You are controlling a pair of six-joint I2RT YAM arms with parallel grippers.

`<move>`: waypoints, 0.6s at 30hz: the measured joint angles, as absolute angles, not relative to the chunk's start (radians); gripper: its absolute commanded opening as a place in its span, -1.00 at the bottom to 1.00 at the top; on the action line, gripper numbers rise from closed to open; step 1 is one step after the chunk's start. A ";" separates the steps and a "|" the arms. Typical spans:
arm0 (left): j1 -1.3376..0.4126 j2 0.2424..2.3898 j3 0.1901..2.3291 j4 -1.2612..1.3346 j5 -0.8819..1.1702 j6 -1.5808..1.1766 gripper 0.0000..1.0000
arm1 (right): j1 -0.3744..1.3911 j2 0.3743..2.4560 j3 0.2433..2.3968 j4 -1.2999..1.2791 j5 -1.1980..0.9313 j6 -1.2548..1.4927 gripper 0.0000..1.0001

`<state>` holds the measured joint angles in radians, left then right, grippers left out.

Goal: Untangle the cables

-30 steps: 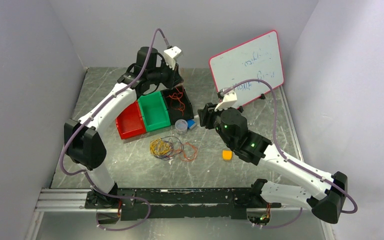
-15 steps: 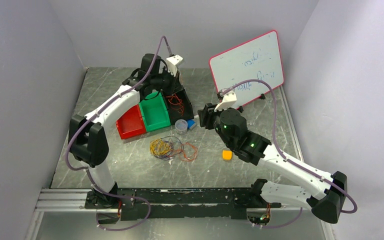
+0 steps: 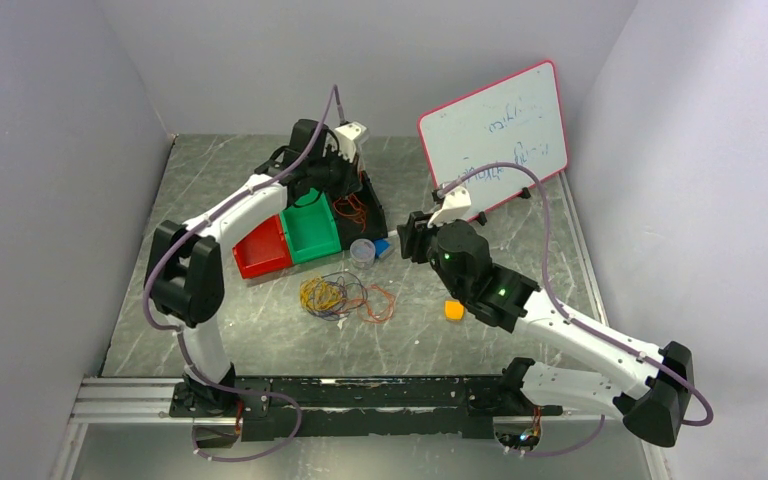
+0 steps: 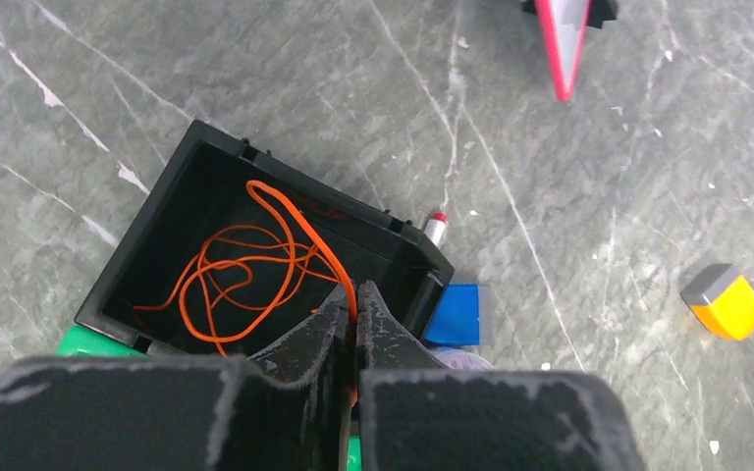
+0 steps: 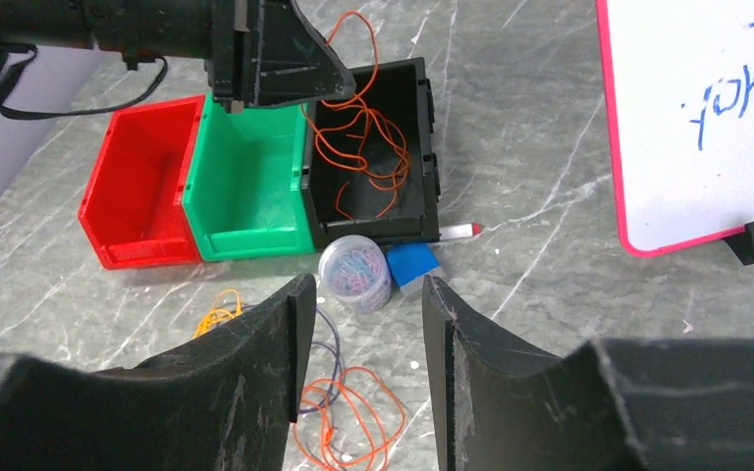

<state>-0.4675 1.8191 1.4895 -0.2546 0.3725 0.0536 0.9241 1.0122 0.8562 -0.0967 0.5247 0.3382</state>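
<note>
A tangle of cables (image 3: 345,297) lies on the table in front of the bins: a yellow bundle (image 5: 218,312), a dark purple strand (image 5: 329,343) and an orange loop (image 5: 358,412). Another orange cable (image 4: 245,265) sits coiled in the black bin (image 4: 142,221), with one strand rising out of it. My left gripper (image 4: 356,299) is shut on that strand above the bin. My right gripper (image 5: 368,294) hangs open above the table, right of the tangle, with nothing between its fingers.
A green bin (image 5: 245,186) and a red bin (image 5: 142,186) stand left of the black one. A tub of paper clips (image 5: 355,273), a blue block (image 5: 410,263) and a red-capped pen (image 5: 457,232) lie beside it. A whiteboard (image 3: 495,130) stands back right; a yellow block (image 3: 453,310) lies mid-table.
My left arm has lowered its gripper over the black bin, still shut on the orange strand. The right arm has barely moved.
</note>
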 measured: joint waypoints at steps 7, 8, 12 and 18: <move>-0.467 1.943 1.525 -0.251 0.308 0.021 -0.86 | 0.924 1.002 0.855 -0.113 0.545 0.343 -0.04; -0.467 1.963 1.532 -0.252 0.296 0.017 -0.86 | 0.924 0.996 0.853 -0.114 0.547 0.345 -0.04; -0.467 2.036 1.564 -0.255 0.253 -0.008 -0.86 | 0.924 0.958 0.834 -0.129 0.556 0.357 -0.04; -0.467 2.112 1.618 -0.260 0.201 -0.043 -0.86 | 0.924 0.942 0.834 -0.151 0.568 0.361 -0.04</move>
<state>-0.4671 2.1117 1.6180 -0.2604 0.2012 -0.0429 0.9241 0.9421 0.8337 -0.1513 0.5682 0.3607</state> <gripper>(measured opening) 0.076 0.478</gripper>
